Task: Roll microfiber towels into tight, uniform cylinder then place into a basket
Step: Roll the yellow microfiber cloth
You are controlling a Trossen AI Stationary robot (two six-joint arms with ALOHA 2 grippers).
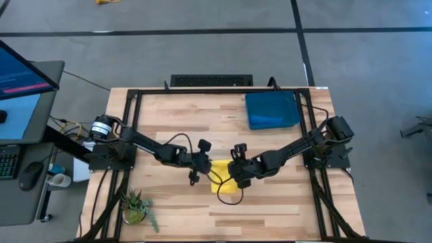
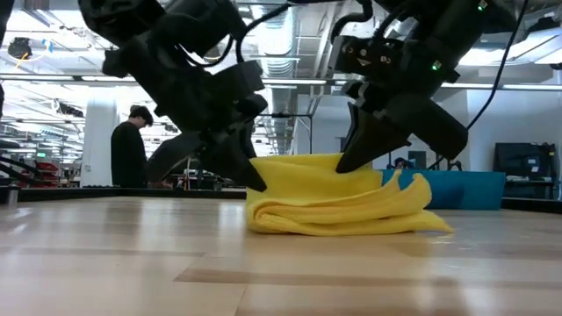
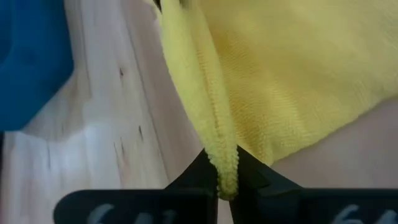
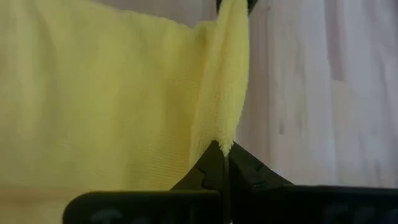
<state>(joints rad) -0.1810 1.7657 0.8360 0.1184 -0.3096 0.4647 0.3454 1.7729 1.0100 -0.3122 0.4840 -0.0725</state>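
Grey concrete floor (image 1: pixel 202 17) crossed by dark lines, bright ceiling lights (image 2: pixel 26 44), person in black (image 2: pixel 129 149) standing beyond.

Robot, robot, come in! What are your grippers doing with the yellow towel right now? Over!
Left gripper shut on bright yellow microfiber towel edge. Right gripper shut on same towel. Towel bunched mid-table, unrolled. Dark teal rectangular basket far corner; nothing blocking.

The yellow towel (image 1: pixel 225 181) lies folded and bunched on the wood, an edge pinched up between the left pincer (image 1: pixel 201 167) and right pincer (image 1: pixel 237 170). Beyond the right pincer, the blue towel (image 1: pixel 270 121) rests in the teal basket (image 1: pixel 271 100).
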